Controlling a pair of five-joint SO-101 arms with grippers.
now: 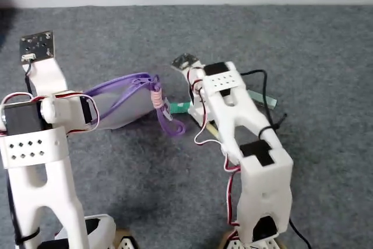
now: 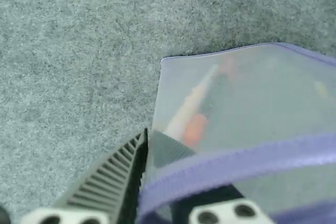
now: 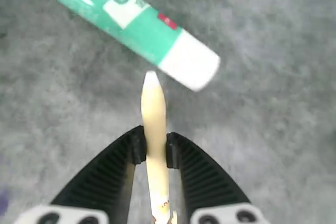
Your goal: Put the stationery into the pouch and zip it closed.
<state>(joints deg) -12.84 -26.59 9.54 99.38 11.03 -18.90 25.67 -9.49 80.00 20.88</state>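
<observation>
Because the pouch [image 1: 125, 108] must be open for filling, our left fingers [image 2: 105, 182] pinch its rim, while our right fingers [image 3: 205, 182] pinch a pencil [image 3: 154, 124] to carry over, beside the glue stick [image 3: 126, 19].

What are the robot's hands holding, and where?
The right gripper pinches a cream pen around its middle. The left gripper clamps the pouch at its edge beside the purple zip.

Print on glue stick [image 3: 126, 17] illegible
</observation>
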